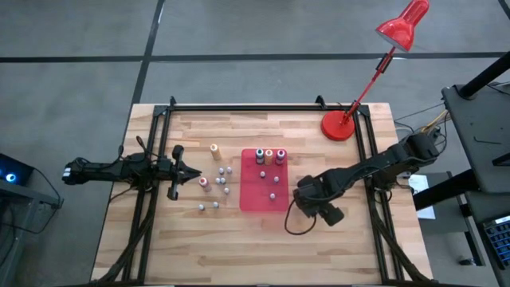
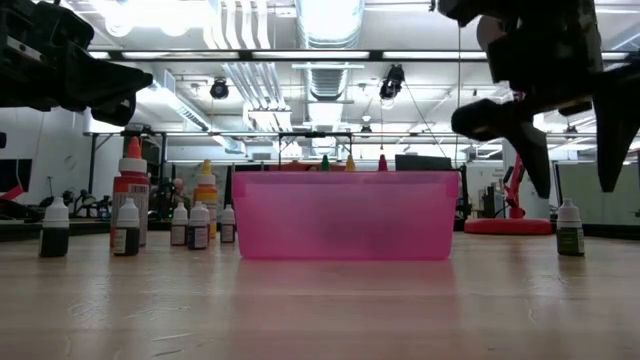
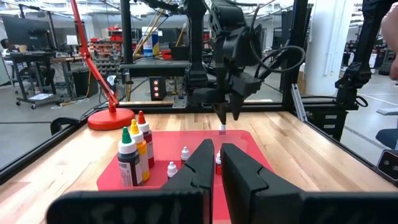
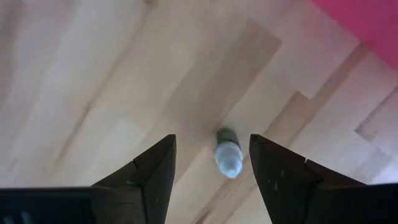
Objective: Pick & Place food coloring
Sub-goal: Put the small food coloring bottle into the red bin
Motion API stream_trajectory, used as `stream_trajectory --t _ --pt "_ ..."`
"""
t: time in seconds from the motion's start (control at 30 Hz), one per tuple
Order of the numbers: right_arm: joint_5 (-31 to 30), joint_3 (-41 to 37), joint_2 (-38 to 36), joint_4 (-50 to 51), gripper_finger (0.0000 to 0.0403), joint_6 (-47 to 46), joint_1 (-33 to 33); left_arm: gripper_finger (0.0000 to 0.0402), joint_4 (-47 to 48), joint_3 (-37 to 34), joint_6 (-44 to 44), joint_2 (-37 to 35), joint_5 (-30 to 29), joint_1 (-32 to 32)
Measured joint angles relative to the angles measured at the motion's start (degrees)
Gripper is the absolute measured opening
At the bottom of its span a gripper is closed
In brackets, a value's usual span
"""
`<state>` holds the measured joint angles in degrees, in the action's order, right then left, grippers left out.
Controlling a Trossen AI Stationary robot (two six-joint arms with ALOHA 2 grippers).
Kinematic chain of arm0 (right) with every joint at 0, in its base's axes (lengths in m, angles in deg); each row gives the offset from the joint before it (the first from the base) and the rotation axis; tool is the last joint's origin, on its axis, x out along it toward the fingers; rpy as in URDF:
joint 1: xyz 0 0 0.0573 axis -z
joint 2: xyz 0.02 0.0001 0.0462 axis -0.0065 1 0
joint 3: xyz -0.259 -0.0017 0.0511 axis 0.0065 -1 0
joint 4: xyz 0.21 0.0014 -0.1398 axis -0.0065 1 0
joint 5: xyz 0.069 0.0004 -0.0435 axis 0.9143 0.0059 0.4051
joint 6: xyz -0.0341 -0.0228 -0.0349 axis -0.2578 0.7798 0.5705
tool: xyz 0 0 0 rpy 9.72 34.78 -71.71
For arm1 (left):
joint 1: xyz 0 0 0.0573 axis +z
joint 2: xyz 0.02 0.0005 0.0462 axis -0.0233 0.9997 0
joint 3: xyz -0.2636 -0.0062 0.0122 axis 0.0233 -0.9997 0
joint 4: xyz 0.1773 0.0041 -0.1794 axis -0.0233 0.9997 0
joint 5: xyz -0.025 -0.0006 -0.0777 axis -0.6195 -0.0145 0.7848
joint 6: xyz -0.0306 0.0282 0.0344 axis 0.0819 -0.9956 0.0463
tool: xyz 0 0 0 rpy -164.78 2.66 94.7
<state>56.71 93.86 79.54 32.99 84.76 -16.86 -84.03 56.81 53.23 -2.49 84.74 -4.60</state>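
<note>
Right gripper (image 4: 211,165) hangs over a lone food coloring bottle (image 4: 227,152) on the worktop (image 1: 335,247), just right of the red tray (image 1: 253,199), fingers apart around it. Left gripper (image 3: 214,163) nearly closed, empty. Risk: off-centre descent, one finger tips the upright bottle.

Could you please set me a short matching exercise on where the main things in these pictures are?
Things:
1. red tray
2. red desk lamp
3. small bottle under the right pincer
4. left pincer

Places or states:
a. stands on bare wood beside the tray
b. far right corner of the table
c. mid-table, holding bottles
d. left of the tray, near loose bottles

Pairs: 1-c, 2-b, 3-a, 4-d
</note>
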Motion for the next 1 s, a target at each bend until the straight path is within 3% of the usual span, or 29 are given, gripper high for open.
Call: stream_trajectory --t 1.0 --pt "-2.5 -7.0 0.2 -6.9 0.0193 -0.9 1.4 0.0003 0.0 0.0 0.0 0.0 0.0 0.0"
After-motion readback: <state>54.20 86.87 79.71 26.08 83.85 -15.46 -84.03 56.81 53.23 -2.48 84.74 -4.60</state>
